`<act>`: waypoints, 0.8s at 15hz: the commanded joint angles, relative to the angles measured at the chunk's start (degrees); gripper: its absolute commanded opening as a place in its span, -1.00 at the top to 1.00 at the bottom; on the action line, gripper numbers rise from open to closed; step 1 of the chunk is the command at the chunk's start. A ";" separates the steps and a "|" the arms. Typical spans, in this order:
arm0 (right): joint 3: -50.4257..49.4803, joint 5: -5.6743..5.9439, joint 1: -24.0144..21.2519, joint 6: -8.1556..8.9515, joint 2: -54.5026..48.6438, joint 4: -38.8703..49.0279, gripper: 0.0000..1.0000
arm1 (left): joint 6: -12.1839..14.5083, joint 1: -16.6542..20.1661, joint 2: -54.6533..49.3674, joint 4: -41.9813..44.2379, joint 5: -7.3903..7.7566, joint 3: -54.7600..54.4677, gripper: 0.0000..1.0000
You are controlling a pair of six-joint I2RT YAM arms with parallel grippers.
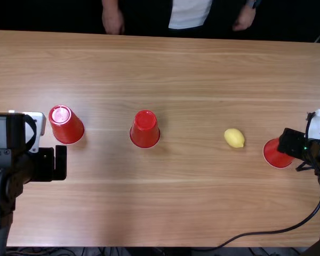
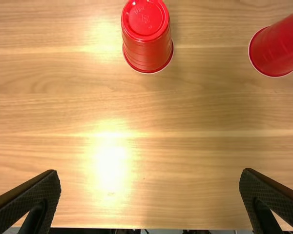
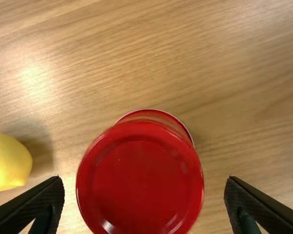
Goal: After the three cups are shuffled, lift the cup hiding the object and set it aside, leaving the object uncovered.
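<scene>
Seen from my console, the yellow lemon [image 1: 234,138] lies uncovered on the light wooden surface [image 1: 192,74]. It sits between the middle cup [image 1: 145,129] and the right cup [image 1: 273,154], nearer the latter and touching neither. All three red cups stand mouth down. The right hand [image 3: 142,183] hangs over the right cup with its two fingers spread wide, one on either side of the cup's upturned base. Bare wood shows between each finger and the cup's wall, so it pinches nothing. In my right wrist view the lemon sits just beside that cup, off past one finger. The left hand [image 2: 147,174] is at the surface's left end, its fingers likewise spread and holding nothing, with bare wood between them. Just ahead of it stands the left cup [image 1: 66,124], and the middle cup stands well apart to that cup's right. A black cable [image 1: 277,232] trails across the near right corner of the surface.
</scene>
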 commanded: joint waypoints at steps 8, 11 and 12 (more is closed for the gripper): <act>4.90 -0.98 14.46 0.20 -16.85 -2.76 -1.00 | 0.02 0.62 -7.44 -1.17 -0.25 -1.04 -1.00; 7.10 -0.98 22.72 0.72 -19.75 -13.30 -1.00 | 0.02 0.45 -9.72 -3.17 -0.14 -2.10 -1.00; 6.84 -0.98 24.56 0.83 -20.11 -14.67 -1.00 | 0.02 0.53 -10.16 -3.70 -0.04 -2.10 -1.00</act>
